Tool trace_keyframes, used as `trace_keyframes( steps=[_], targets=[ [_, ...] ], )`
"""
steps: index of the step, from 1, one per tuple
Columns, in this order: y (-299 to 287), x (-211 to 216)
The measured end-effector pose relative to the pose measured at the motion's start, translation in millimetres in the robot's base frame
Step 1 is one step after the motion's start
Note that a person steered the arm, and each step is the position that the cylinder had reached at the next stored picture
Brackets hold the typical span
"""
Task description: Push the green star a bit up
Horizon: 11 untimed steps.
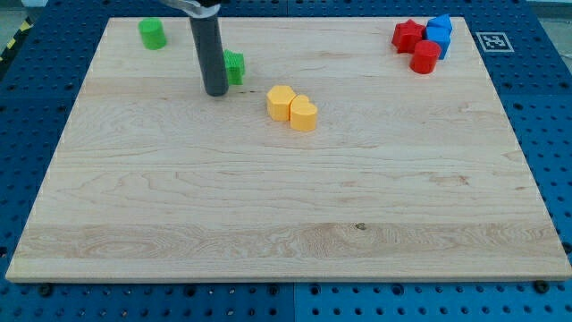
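The green star (234, 67) sits near the view's top left on the wooden board (268, 197), partly hidden behind my rod. My tip (215, 92) rests on the board just left of and slightly below the star, touching or almost touching it. A green cylinder (152, 33) stands further up and to the left, near the board's top edge.
A yellow hexagon (281, 103) and a yellow heart-like block (304, 114) lie side by side right of and below the star. A red star-like block (408, 36), a red cylinder (425, 57) and two blue blocks (439, 32) cluster at the top right.
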State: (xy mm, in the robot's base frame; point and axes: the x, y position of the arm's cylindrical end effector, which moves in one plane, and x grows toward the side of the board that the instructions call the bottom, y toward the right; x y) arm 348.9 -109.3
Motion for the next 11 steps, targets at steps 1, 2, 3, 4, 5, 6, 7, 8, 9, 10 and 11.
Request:
trace_keyframes(
  steps=[1,2,3,4,5,6,7,8,9,10,11],
  targets=[
    [-1.0,-12.6],
    [-0.9,-14.3],
    [-9.0,-28.1],
    [-14.2,-38.8],
    [-10.0,-39.6],
    [20.4,-39.6],
    [52.7,-39.6],
    [72.8,-38.1],
    [83.4,-17.9],
    [111.2,-2.4],
    [120.6,-5.5]
  ],
)
